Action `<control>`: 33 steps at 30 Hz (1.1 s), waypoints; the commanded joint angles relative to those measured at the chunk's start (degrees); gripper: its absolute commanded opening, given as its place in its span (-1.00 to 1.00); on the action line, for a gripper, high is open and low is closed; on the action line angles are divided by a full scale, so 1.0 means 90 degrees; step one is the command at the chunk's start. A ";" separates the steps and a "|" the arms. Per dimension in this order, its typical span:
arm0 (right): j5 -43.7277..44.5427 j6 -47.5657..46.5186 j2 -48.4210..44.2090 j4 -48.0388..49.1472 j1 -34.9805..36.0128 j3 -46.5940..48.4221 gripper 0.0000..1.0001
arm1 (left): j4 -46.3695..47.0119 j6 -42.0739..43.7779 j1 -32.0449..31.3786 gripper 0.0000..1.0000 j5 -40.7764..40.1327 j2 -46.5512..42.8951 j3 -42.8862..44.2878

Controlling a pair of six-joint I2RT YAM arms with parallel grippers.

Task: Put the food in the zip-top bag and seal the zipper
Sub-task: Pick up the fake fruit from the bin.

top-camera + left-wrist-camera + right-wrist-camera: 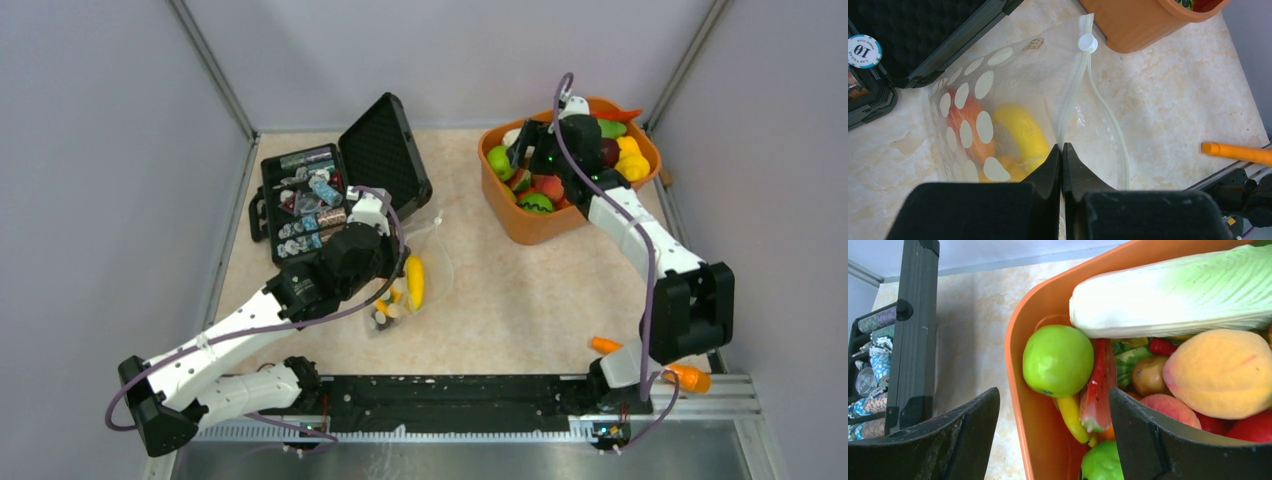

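The polka-dot zip-top bag (998, 90) lies on the table beside the black case, with a yellow banana (1023, 130) and an orange-red fruit (960, 120) inside. Its zipper (1075, 85) splits into two strands below a white slider (1087, 43), so the mouth gapes. My left gripper (1062, 146) is shut on one zipper strand; it also shows in the top view (385, 228). My right gripper (1054, 392) is open and empty, straddling the orange tub's wall (1043, 440) over a green apple (1058, 360) and a watermelon slice (1098, 385). The tub (520, 220) holds several more foods.
The black case (310, 200) with its lid (385, 150) up stands at the back left, touching the bag's far side. A cabbage (1173, 295) and a peach (1220, 372) top the tub. A long orange object lies by the right arm's base.
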 commanded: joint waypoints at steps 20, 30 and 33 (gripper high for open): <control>-0.1683 0.0441 0.2237 -0.0334 -0.0272 0.1658 0.70 | 0.0083 -0.0083 -0.0004 -1.00 -0.0098 -0.0179 -0.0042; -0.1860 0.0681 0.1947 0.0419 -0.0278 0.1153 0.11 | 0.0083 -0.0045 -0.0004 -1.00 -0.0128 -0.0172 -0.0040; -0.1878 0.0832 0.1489 0.1144 -0.0279 0.0601 -0.03 | 0.0083 -0.0073 -0.0004 -1.00 -0.0097 -0.0191 -0.0048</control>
